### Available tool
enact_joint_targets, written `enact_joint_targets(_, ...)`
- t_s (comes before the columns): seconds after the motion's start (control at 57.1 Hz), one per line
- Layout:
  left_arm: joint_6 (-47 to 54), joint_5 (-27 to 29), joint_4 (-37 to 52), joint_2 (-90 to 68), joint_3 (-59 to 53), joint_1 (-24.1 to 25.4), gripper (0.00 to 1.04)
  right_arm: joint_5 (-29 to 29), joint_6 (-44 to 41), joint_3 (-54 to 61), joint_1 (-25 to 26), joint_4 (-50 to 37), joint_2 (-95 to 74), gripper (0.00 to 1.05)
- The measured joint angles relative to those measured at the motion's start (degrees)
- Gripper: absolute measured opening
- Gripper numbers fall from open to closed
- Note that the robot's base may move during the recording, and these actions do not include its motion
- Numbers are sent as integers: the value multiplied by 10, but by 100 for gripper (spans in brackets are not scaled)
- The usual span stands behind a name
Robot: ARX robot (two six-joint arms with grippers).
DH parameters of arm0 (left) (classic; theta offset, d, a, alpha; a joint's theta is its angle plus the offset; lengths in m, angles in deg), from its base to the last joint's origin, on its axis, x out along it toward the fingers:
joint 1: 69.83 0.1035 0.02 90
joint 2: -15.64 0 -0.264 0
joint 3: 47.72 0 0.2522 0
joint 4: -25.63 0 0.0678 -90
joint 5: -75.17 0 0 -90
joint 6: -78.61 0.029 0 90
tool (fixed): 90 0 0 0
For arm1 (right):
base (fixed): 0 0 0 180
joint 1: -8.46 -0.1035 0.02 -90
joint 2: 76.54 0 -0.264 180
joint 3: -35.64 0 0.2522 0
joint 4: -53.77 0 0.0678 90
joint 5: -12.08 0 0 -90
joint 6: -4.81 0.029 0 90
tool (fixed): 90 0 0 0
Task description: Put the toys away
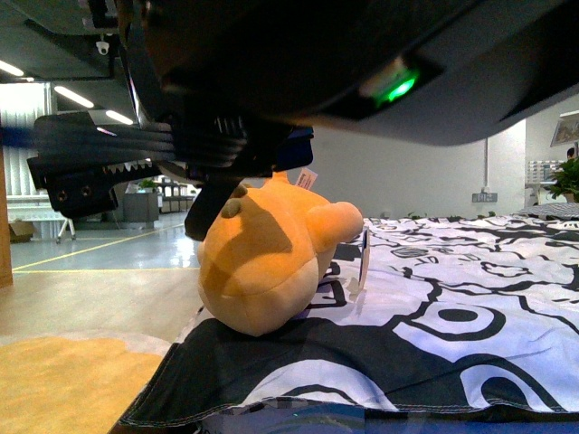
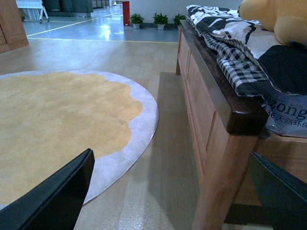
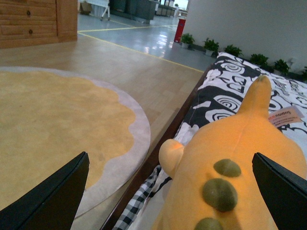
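Right tool (image 3: pixel 170 154) spread wide (holding nothing) by plush (image 3: pixel 240 143).

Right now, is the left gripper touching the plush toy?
Apart. The left wrist view shows the left gripper open beside the bed frame, with the plush toy up on the bedding, far beyond it.

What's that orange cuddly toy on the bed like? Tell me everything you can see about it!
The plush toy looks soft and fuzzy, orange-yellow with a paler cream part underneath. It has a rounded body, small stubby ears, olive-green spots in a row down its back, one pointed end and a white tag with red print. It lies flopped on the black-and-white bedcover, close to the bed's edge. Only the bedcover clearly touches it.
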Motion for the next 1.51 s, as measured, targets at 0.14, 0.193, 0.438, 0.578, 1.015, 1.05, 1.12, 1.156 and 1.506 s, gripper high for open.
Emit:
enact_joint_targets(0.14,0,0,0,0,0,0,99,-16,16,0,8,-4,-17,104)
enact_joint_targets(0.193,0,0,0,0,0,0,99,-22,19,0,12,-8,-19,104)
enact_joint_targets(0.438,0,0,0,0,0,0,99,-59,27,5,35,-39,-28,104)
enact_joint_targets(0.578,0,0,0,0,0,0,99,-52,37,17,41,-30,-32,104)
enact_joint_targets(1.015,0,0,0,0,0,0,99,-51,42,32,48,-8,-55,104)
enact_joint_targets(1.05,0,0,0,0,0,0,99,-51,43,32,49,-2,-55,104)
enact_joint_targets(1.12,0,0,0,0,0,0,99,-50,43,32,49,10,-55,104)
enact_joint_targets(1.156,0,0,0,0,0,0,99,-48,43,32,49,16,-55,104)
enact_joint_targets(1.506,0,0,0,0,0,0,99,-43,56,32,51,26,-56,103)
